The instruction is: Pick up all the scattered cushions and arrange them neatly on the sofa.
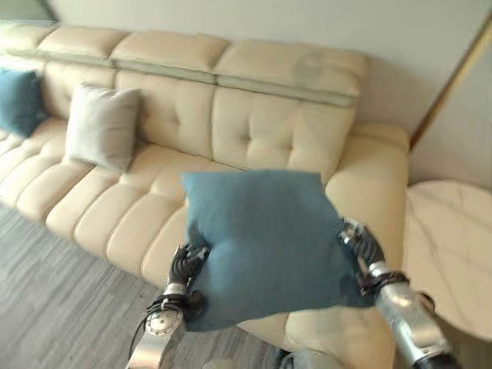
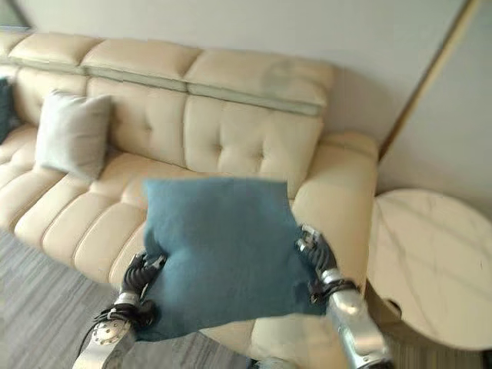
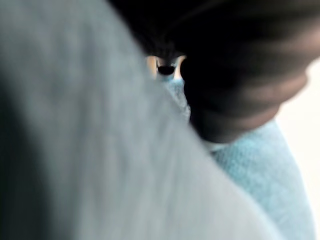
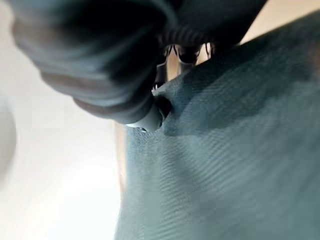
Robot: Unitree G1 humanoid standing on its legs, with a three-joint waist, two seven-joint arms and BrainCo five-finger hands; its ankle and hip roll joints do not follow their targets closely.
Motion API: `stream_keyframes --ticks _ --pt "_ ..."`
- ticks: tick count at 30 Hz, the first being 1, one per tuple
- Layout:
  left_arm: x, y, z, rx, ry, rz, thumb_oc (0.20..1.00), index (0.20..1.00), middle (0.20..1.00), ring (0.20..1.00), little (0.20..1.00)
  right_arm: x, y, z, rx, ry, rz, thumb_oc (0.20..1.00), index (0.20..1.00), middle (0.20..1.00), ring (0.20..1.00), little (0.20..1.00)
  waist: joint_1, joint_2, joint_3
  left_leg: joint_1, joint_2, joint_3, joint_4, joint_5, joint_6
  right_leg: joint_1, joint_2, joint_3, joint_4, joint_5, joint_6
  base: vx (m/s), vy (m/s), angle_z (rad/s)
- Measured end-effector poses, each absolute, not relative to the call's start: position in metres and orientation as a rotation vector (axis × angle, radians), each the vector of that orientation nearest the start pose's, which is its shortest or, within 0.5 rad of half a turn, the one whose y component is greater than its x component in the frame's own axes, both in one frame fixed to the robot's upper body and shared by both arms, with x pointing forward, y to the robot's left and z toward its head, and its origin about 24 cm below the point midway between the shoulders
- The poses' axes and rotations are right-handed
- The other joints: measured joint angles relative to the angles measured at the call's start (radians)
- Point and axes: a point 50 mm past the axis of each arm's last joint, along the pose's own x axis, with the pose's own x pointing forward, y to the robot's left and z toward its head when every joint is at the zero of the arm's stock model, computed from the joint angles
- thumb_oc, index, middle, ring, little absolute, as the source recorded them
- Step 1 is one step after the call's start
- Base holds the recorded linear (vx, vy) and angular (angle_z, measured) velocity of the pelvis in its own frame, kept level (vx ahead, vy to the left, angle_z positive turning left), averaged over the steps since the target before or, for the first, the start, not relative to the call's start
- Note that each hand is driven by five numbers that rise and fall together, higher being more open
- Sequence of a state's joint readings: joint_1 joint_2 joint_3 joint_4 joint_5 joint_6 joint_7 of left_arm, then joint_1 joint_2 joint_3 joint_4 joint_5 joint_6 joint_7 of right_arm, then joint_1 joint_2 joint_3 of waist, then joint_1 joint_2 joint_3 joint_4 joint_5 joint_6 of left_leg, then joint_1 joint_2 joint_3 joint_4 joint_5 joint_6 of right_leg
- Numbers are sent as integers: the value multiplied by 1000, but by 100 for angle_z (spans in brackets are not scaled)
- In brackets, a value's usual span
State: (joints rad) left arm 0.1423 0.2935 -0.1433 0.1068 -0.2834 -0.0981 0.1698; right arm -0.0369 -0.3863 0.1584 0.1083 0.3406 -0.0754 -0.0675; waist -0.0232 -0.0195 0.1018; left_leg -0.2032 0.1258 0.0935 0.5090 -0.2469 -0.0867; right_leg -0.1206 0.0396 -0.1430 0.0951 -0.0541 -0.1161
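I hold a large teal-blue cushion [image 1: 265, 242] up in front of me, above the right end of the cream sofa [image 1: 254, 131]. My left hand [image 1: 186, 265] grips its lower left edge with curled fingers. At the right edge, my right hand [image 1: 360, 246] clamps the cushion; the right wrist view shows the fabric [image 4: 235, 150] dented by its grip. A light grey cushion [image 1: 101, 127] leans upright against the sofa back at the left. A second teal cushion [image 1: 19, 100] stands at the sofa's far left.
A round white marble side table [image 1: 450, 250] stands right of the sofa's arm. Grey wood-look flooring covers the floor in front. A plain wall runs behind the sofa.
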Motion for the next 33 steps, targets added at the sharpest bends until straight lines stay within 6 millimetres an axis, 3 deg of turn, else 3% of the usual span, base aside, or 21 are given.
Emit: stream_keyframes --ticks 1,2,3,6,7,8,9,10,11,12,13,14,15,17,21,22,23,25,27,29,33 --pt "227 200 8 35 126 104 200 200 200 200 200 252 -191 30 -50 69 49 200 200 200 200 200 1 -76 36 -50 -59 -25 -208 57 -6 83 -32 11 -65 30 51 42 95 -78" --pt "224 203 4 47 142 106 200 200 200 200 200 249 -190 28 -44 74 48 200 200 200 200 200 16 -99 30 -42 -59 -27 -174 138 5 98 -37 10 -66 21 68 65 155 -108" --pt "219 205 -2 53 173 113 200 200 200 200 200 244 -188 24 -42 83 54 200 200 200 200 200 22 -93 10 -28 -67 -48 -191 175 -4 108 -35 2 -73 23 69 28 94 -69" --pt "233 197 4 61 147 85 200 200 200 200 200 242 -188 22 -36 88 8 200 200 200 200 200 0 -95 19 -49 -100 -161 -298 205 4 104 -42 13 -97 25 71 81 212 -8" --pt "235 195 1 66 158 86 200 200 200 200 200 243 -193 17 -49 111 -22 200 200 200 200 200 4 -77 19 56 -106 -209 -498 326 20 107 -42 26 -93 26 76 80 226 -41" --pt "234 195 0 74 163 92 200 200 200 200 200 244 -194 17 -57 115 -22 200 200 200 200 200 12 -37 39 121 -78 -216 -554 404 47 103 -22 39 -46 12 98 76 247 -57" --pt "235 195 0 77 166 100 200 200 200 200 200 247 -192 19 -61 108 -12 200 200 200 200 200 13 -14 57 141 -75 -224 -567 400 51 79 -31 36 12 -20 154 54 169 -70" --pt "237 195 1 78 162 103 200 200 200 200 200 249 -190 24 -70 91 1 200 200 200 200 200 15 0 67 144 -82 -218 -566 400 51 80 -44 30 -52 -36 178 93 283 -38" --pt "239 197 3 78 155 112 200 200 200 200 200 248 -189 26 -76 82 7 200 200 200 200 200 12 5 72 139 -115 -213 -556 398 48 128 -75 36 -184 84 197 94 258 -7" --pt "240 195 2 74 157 108 200 200 200 200 200 245 -193 21 -79 103 -6 200 200 200 200 200 -3 18 74 140 -133 -219 -543 381 35 145 -100 31 -181 128 159 76 292 12" --pt "237 189 0 71 165 85 200 200 200 200 200 239 -198 16 -92 131 -21 200 200 200 200 200 -1 41 69 158 -130 -215 -550 349 34 158 -100 32 -181 134 167 37 275 13" --pt "237 189 0 71 165 85 200 200 200 200 200 239 -198 16 -92 131 -21 200 200 200 200 200 -1 41 69 158 -130 -215 -550 349 34 158 -100 32 -181 134 167 5 268 -15" --pt "233 187 -4 79 182 66 200 200 200 200 200 232 -202 8 -113 166 -28 200 200 200 200 200 0 57 59 175 -132 -197 -569 304 60 164 -102 40 -181 126 177 -4 248 -12" --pt "229 193 -6 100 192 66 200 200 200 200 200 229 -199 4 -99 185 -15 200 200 200 200 200 1 32 57 148 -152 -144 -561 298 67 130 -134 66 -181 103 180 -18 280 -24" --pt "223 203 -9 137 218 77 200 200 200 200 200 228 -186 0 -43 194 -6 200 200 200 200 200 5 -12 50 94 -196 -76 -533 293 87 28 -185 123 -129 126 237 -73 243 -29" --pt "223 207 -8 142 215 94 200 200 200 200 200 235 -180 5 -33 167 3 200 200 200 200 200 7 -15 58 56 -215 -60 -477 290 120 -25 -200 132 -70 127 239 -44 36 -62" --pt "222 209 -9 138 220 107 200 200 200 200 200 240 -179 10 -42 149 11 200 200 200 200 200 18 3 63 44 -194 -44 -470 285 129 -39 -201 144 -36 112 255 -30 106 -65" --pt "220 217 -8 143 223 138 200 200 200 200 200 242 -173 11 -51 143 37 200 200 200 200 200 33 1 61 46 -198 -10 -481 284 130 -60 -219 111 -10 81 281 -38 122 -57" --pt "220 229 -4 162 211 185 200 200 200 200 200 245 -160 14 -52 127 80 200 200 200 200 200 53 -18 57 25 -194 1 -493 291 120 -78 -203 71 15 63 271 -2 38 -34" --pt "225 226 0 160 190 191 200 200 200 200 200 248 -160 17 -56 113 69 200 200 200 200 200 49 -16 57 -5 -197 -44 -500 323 77 -78 -177 101 -28 67 267 -6 -5 28" --pt "233 225 6 161 154 222 200 200 200 200 200 273 -147 43 -93 7 84 200 200 200 200 200 57 -11 53 -81 -193 -56 -539 343 60 -164 -166 109 -39 109 259 -18 -1 26"
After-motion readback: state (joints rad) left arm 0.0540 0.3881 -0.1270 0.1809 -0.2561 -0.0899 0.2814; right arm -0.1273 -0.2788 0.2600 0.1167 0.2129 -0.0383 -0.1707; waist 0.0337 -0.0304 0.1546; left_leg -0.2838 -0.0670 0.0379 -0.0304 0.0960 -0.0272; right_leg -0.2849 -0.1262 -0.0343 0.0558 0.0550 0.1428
